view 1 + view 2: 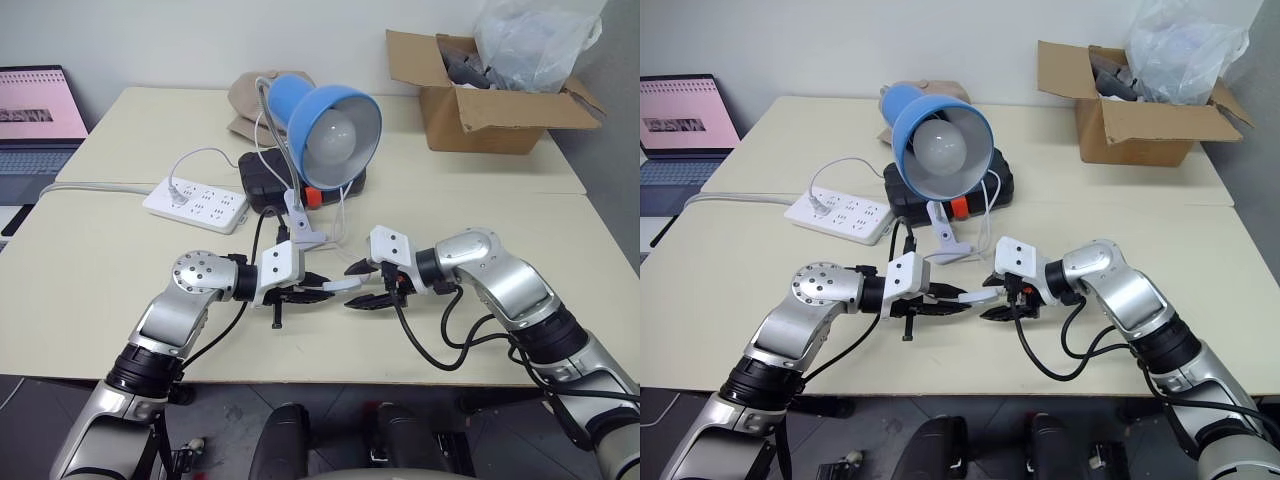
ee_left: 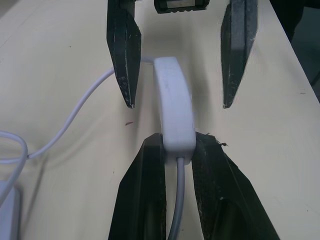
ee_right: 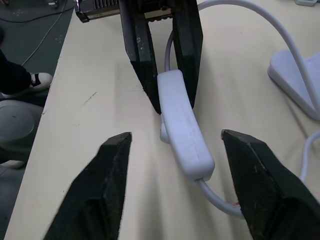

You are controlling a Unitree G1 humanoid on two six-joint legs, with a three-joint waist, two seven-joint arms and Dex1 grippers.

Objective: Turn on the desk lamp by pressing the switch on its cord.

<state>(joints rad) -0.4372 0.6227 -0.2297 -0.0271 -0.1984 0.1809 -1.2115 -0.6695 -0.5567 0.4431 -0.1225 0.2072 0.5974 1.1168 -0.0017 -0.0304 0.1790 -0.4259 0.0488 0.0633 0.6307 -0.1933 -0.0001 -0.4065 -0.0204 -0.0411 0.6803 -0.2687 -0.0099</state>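
L pincer (image 2: 177,155) clamps the switch (image 2: 173,107) end-on; my R pincer (image 3: 175,142) gapes astride it (long axis lower-centre, between both).

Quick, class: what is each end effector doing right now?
Left end effector: shut on the switch.
Right end effector: open, fingers either side of the switch, not gripping.

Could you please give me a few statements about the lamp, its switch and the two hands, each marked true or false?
1. The left hand is shut on the switch. True.
2. The right hand is clamped tight on the switch. False: its fingers stand apart on either side of it.
3. The desk lamp is glowing. False: its bulb looks unlit.
4. A white power strip lies on the table. True.
5. The cardboard box is sealed. False: its flaps are open.
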